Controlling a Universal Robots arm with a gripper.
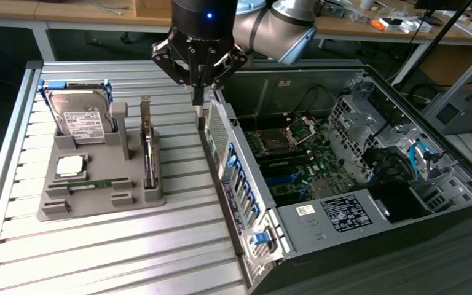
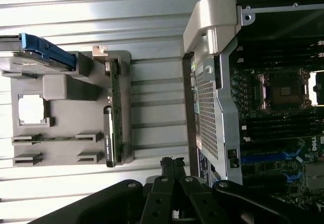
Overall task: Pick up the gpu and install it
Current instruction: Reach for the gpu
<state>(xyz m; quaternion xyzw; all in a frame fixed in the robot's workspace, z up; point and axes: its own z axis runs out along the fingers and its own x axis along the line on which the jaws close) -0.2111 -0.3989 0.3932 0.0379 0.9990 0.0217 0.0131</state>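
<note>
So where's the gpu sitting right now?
The gpu stands on edge in the grey holder on the exterior view's left, in the slot nearest the open computer case, with the hard drive beyond it.

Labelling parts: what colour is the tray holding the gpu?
The tray is plain grey; the wrist view shows it best.
</note>
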